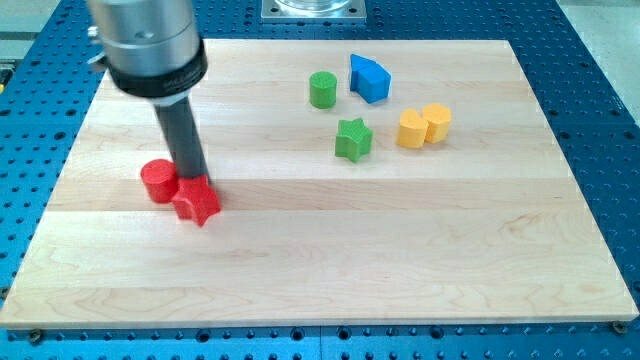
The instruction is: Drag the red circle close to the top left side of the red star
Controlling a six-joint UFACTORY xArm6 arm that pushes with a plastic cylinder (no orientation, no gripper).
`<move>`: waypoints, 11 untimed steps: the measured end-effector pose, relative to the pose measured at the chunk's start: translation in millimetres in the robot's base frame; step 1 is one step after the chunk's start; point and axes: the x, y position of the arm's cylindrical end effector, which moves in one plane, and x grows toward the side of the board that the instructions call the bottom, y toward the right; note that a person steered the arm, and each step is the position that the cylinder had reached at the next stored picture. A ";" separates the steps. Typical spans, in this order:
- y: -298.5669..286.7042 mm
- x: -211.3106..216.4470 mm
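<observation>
My tip (193, 178) has no jaws to grasp, just sits behind red circle (158, 181) and red star (197, 202), touching near board's left edge; looks nearly placed.

One raised view angled down across the whole wooden board (400, 270).

text: none readable | labels: none | numbers: none | signs: none

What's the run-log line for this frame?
my tip: behind red pair | red circle: touching red star, its upper left | other blocks: far right
</observation>
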 end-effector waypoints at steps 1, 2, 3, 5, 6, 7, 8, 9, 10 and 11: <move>-0.3 9.7; -10.5 -4.0; -12.8 -29.9; -51.6 -40.5; -99.5 -27.7; -113.9 11.0; -92.0 2.0; -92.0 2.0; -92.7 2.0; -97.2 2.1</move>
